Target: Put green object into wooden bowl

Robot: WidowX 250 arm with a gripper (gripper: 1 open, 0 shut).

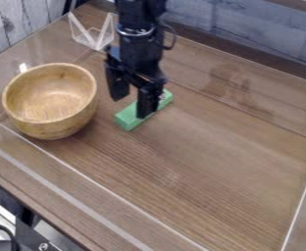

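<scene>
A wood-grain counter (182,167) holds 1 green block (142,112), 1 wooden bowl (48,99) and 1 black robot hand (133,95). The block lies flat at centre frame, just right of the bowl and apart from it. The hand points down from the upper middle, directly over the block's middle, its 2 fingers spread wide, 1 on each long side. It grips nothing; whether a fingertip touches the block cannot be told. The bowl sits at left, its hollow bare. A clear plastic wall (90,34) rims the counter.
</scene>
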